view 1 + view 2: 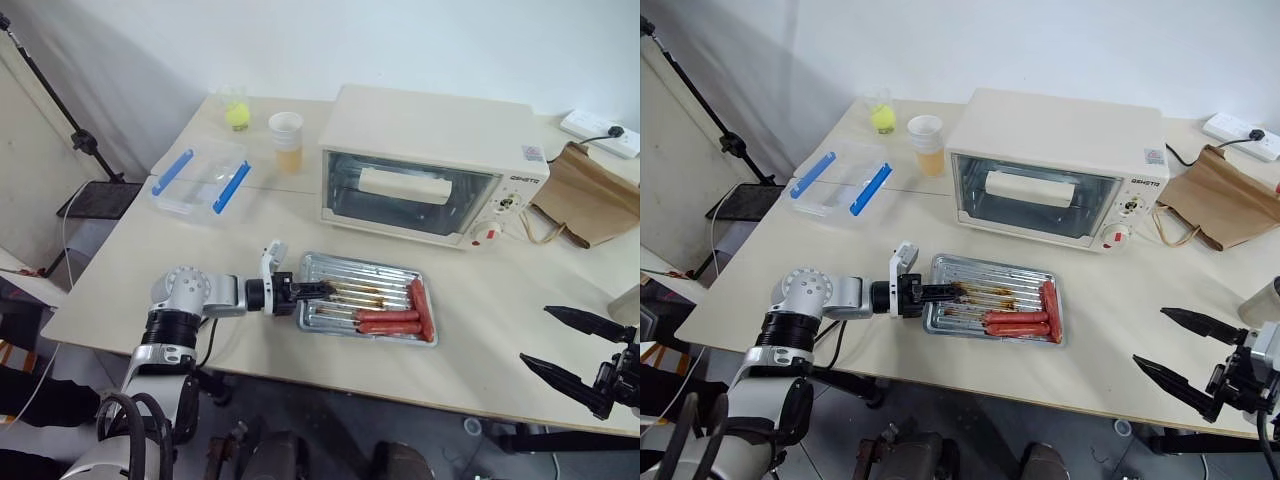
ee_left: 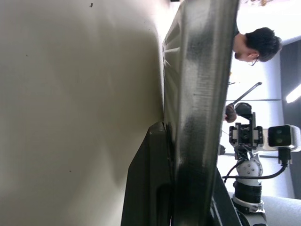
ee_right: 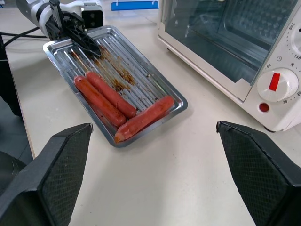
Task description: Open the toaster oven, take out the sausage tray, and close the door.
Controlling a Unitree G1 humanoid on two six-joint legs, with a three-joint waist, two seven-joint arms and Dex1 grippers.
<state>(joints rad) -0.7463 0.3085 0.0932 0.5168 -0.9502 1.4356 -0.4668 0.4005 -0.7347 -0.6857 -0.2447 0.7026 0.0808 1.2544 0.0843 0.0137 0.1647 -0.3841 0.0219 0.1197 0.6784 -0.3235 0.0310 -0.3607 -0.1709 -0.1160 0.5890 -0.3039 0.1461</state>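
So the big cream table (image 1: pixel 480 350) takes up most of the head view. On it, up around 1 o'clock, sits the toaster oven (image 1: pixel 430 165), with the door (image 1: pixel 410 195) flat against its front, closed, and the knobs plus a red button on its right side. Just right of the oven, at about 2 o'clock, there's a crumpled brown paper bag (image 1: pixel 590 195).

The sausage tray (image 1: pixel 368 298) is out on the table right in front of the oven, near the middle of the view, with three sausages bunched toward its right end. The left gripper (image 1: pixel 318 291) comes in level from 9 o'clock and is pinched tight on the tray's left rim: one finger over the greasy base, the other under the edge.

Over at 10 o'clock is a clear plastic box (image 1: pixel 200 178) with blue clips; near 11 to 12 o'clock there's a paper cup (image 1: pixel 286 141).

The right gripper (image 1: pixel 577 350) hangs at 4 o'clock over the table, fingers spread wide, holding nothing.
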